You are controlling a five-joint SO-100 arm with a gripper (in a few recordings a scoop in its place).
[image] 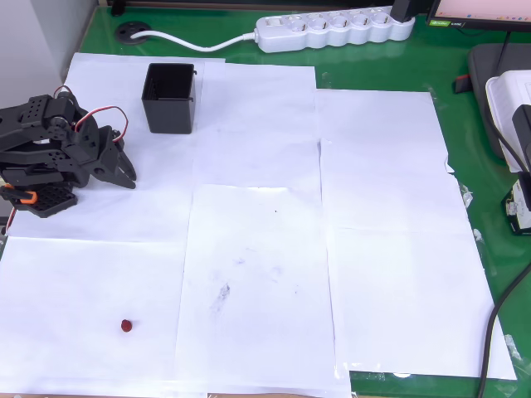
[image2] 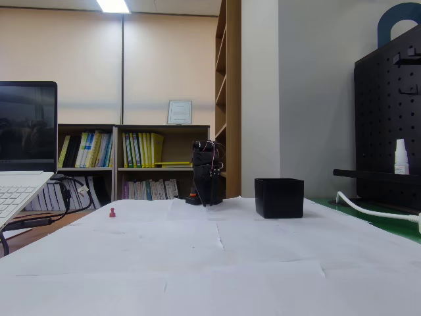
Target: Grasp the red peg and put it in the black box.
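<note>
In the overhead view the black arm (image: pixel 50 157) sits folded at the left edge of the table, over the white paper sheets (image: pixel 257 274) that cover most of the green table (image: pixel 390 62). Its gripper (image: pixel 124 176) points right and slightly down in the picture, hanging over bare paper with nothing between the fingers; the two dark tips lie close together, but I cannot tell whether they are fully closed. An orange clip (image: pixel 27 197) shows on the arm's base.

Well below the arm, near the lower left of the paper, lies the red peg (image: pixel 127 326), alone and well apart from the gripper. Just right of the arm and above it in the picture stands the black box (image: pixel 171 98), upright, its open top showing a dark inside. Further right, along the top edge, a white power strip (image: pixel 336 28) lies on the green surface with its cable (image: pixel 195 41) curving left.

In the fixed view, a laptop (image2: pixel 23 164) stands at the left. The red peg (image2: pixel 112 212) sits on the paper left of centre, the folded arm (image2: pixel 207 172) behind at the middle, and the black box (image2: pixel 279 197) to its right. A black pegboard (image2: pixel 389 125) closes the right side.
</note>
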